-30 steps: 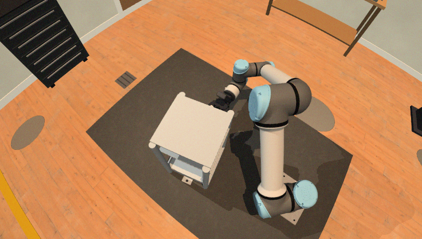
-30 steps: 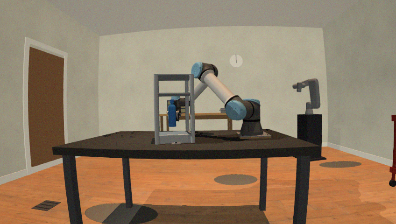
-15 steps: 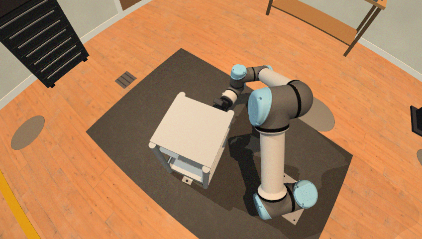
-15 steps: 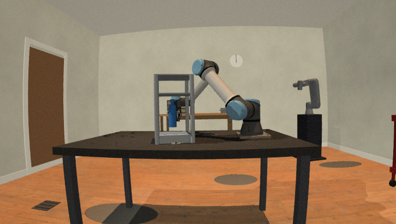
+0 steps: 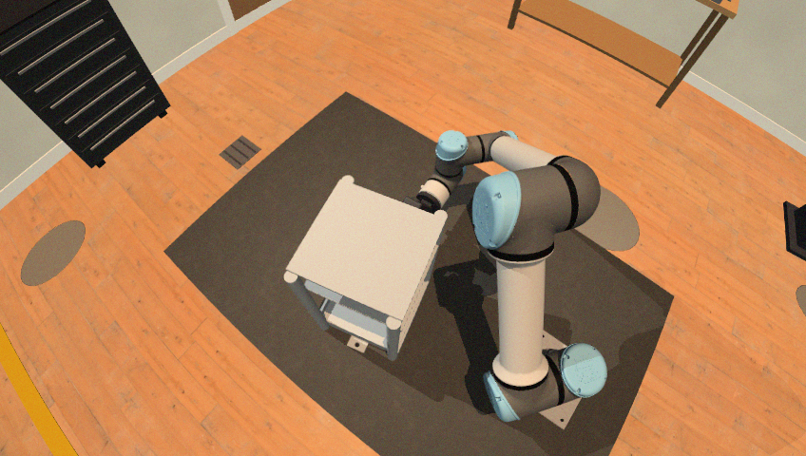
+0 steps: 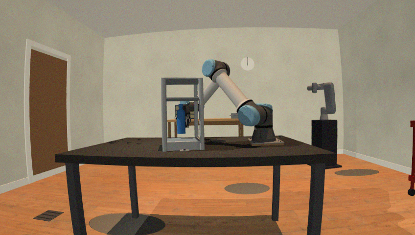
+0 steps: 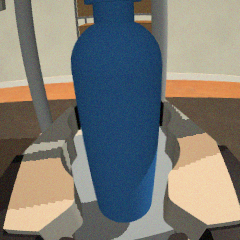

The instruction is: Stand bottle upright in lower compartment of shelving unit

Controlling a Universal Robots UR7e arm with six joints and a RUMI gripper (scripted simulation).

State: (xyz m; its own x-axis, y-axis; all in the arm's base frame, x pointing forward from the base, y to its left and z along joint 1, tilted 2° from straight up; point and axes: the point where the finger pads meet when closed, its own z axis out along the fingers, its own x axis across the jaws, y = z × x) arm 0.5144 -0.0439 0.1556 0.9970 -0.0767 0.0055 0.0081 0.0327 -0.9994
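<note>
Gripper (image 7: 120, 200) was clamped on the blue bottle (image 6: 180, 120) approx mid-body; bottle stood upright, long axis vertical, cap at 12 o'clock; it hung inside the shelf unit (image 6: 164, 116), lower compartment, base well above the compartment floor (image 6: 181, 140); next move likely straight down, toward 6 o'clock.

Blue bottle (image 7: 116, 115) clamped in the end effector (image 7: 120, 175); grey shelving post (image 7: 32, 70) just behind
</note>
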